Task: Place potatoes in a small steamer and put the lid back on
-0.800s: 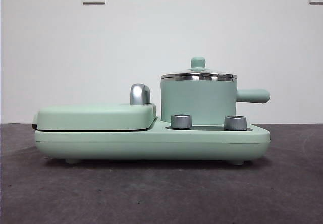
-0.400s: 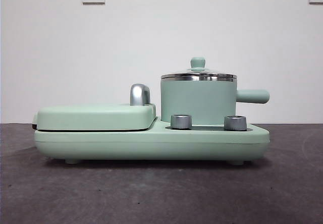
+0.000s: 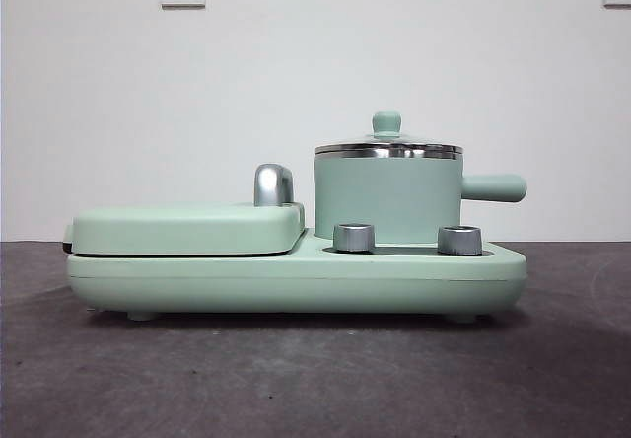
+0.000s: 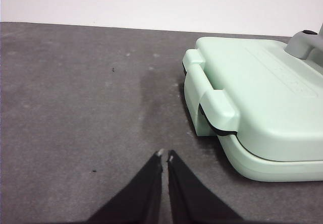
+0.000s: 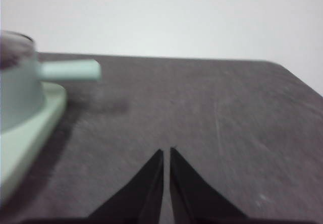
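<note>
The mint-green small steamer stands on the right half of a green cooker base, its stubby handle pointing right. The glass lid with its green knob sits on the steamer. No potatoes show in any view. My left gripper is shut and empty over the grey table, beside the cooker's left end. My right gripper is shut and empty over the table to the right of the steamer's handle. Neither gripper appears in the front view.
A flat green griddle cover with a chrome handle fills the cooker's left half. Two steel dials sit on the front under the steamer. A white wall with two sockets stands behind.
</note>
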